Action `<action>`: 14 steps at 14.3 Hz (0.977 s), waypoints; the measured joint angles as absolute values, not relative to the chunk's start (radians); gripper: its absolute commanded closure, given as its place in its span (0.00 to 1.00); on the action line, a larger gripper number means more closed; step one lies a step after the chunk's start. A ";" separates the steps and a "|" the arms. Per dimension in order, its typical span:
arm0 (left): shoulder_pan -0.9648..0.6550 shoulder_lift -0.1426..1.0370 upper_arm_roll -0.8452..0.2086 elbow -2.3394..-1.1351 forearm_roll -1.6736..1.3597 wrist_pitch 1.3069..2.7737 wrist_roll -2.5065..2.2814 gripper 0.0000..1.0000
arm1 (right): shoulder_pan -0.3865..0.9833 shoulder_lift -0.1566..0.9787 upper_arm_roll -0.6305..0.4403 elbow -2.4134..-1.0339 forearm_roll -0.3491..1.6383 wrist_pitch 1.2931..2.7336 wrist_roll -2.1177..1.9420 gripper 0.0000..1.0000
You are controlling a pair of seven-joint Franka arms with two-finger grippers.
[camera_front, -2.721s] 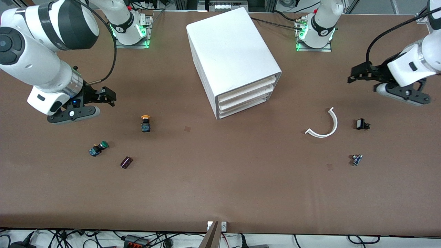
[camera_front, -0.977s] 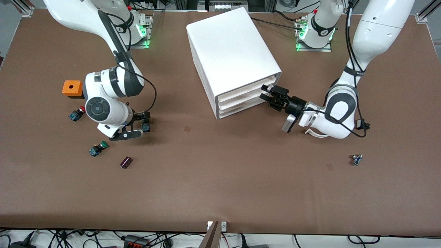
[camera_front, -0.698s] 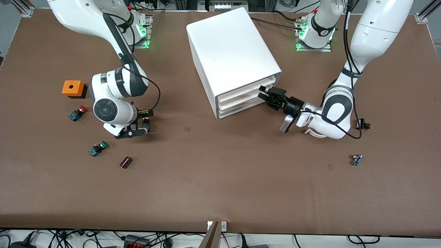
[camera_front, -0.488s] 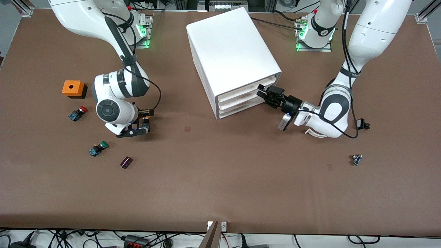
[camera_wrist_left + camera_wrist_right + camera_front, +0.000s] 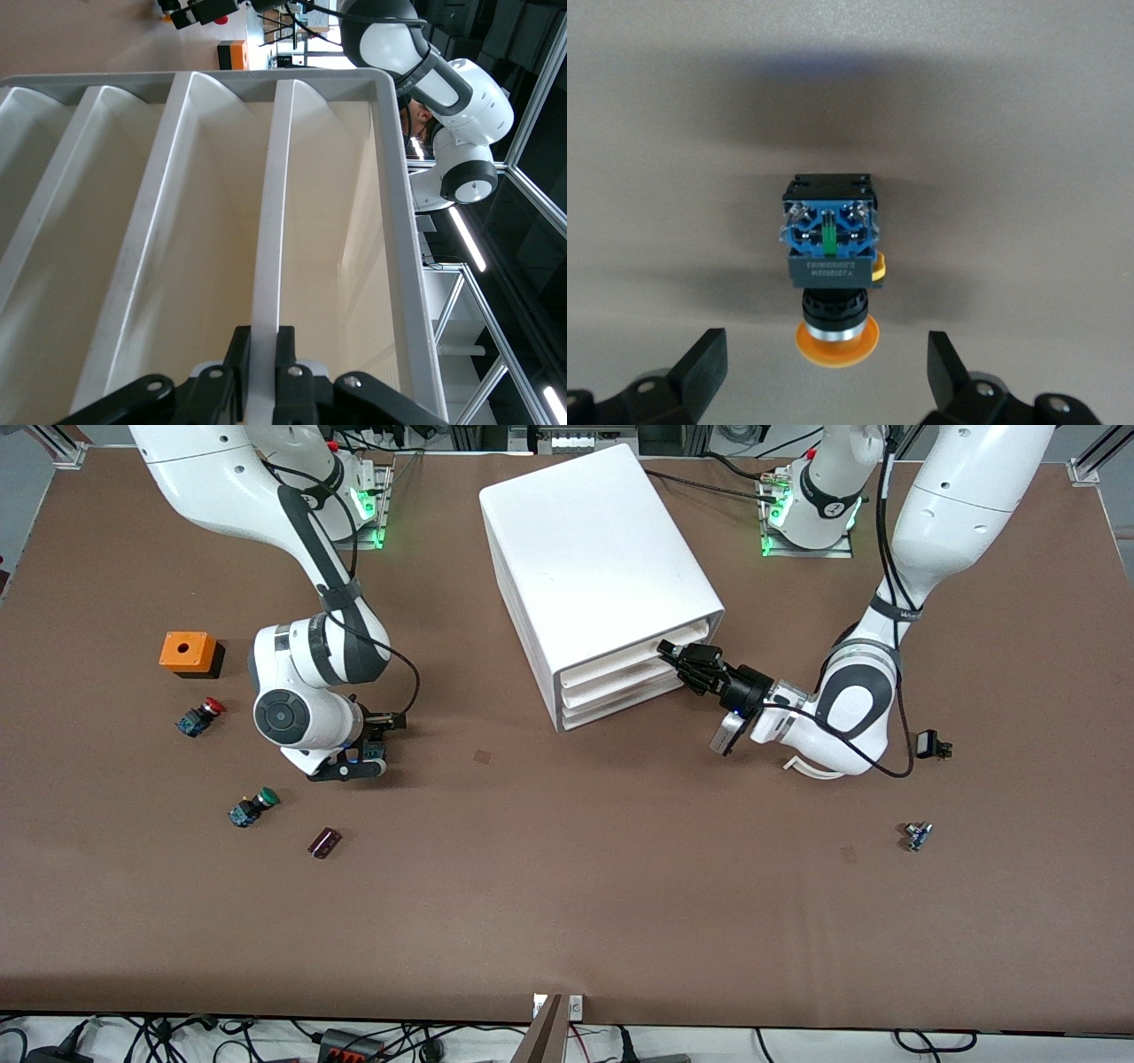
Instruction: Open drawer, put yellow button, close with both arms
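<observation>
The white cabinet (image 5: 594, 549) stands at mid-table with its three drawers pushed in. My left gripper (image 5: 680, 657) is shut on the front lip of the topmost drawer (image 5: 620, 655). In the left wrist view both fingers (image 5: 237, 359) pinch that white lip (image 5: 270, 195). The yellow button (image 5: 830, 257) lies on its side on the table, toward the right arm's end. My right gripper (image 5: 828, 372) is open and low over it, one finger on each side of the orange cap, not touching. In the front view the right gripper (image 5: 368, 748) hides most of the button.
An orange box (image 5: 186, 653), a red-capped button (image 5: 199, 716), a green-capped button (image 5: 252, 806) and a small dark block (image 5: 324, 841) lie near the right gripper. A white curved piece (image 5: 811, 771) and two small parts (image 5: 930, 746) (image 5: 917, 835) lie by the left arm.
Both arms came down from raised positions. The left gripper moved onto the top drawer's lip and closed on it. The right gripper lowered around the yellow button.
</observation>
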State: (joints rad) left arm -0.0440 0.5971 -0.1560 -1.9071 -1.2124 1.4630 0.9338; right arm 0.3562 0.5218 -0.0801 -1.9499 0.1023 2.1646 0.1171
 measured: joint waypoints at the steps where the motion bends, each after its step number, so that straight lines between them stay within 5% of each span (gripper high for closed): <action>1: -0.040 0.597 -0.156 -1.906 -1.212 1.463 0.936 0.98 | 0.356 0.526 -0.080 -1.950 0.103 2.172 0.118 0.00; 5: -0.033 0.600 -0.128 -1.852 -1.210 1.486 0.934 0.98 | 0.356 0.544 -0.081 -1.950 0.104 2.189 0.120 0.03; 10: -0.021 0.678 -0.070 -1.652 -1.165 1.497 0.904 0.96 | 0.355 0.552 -0.083 -1.949 0.105 2.201 0.122 0.34; 11: -0.014 0.701 -0.068 -1.619 -1.165 1.497 0.903 0.77 | 0.355 0.552 -0.083 -1.949 0.105 2.203 0.122 0.44; 12: -0.006 0.719 -0.068 -1.595 -1.165 1.495 0.903 0.01 | 0.355 0.552 -0.083 -1.948 0.105 2.204 0.122 0.47; 14: 0.001 0.740 -0.068 -1.578 -1.162 1.495 0.900 0.00 | 0.355 0.553 -0.083 -1.948 0.105 2.205 0.122 0.55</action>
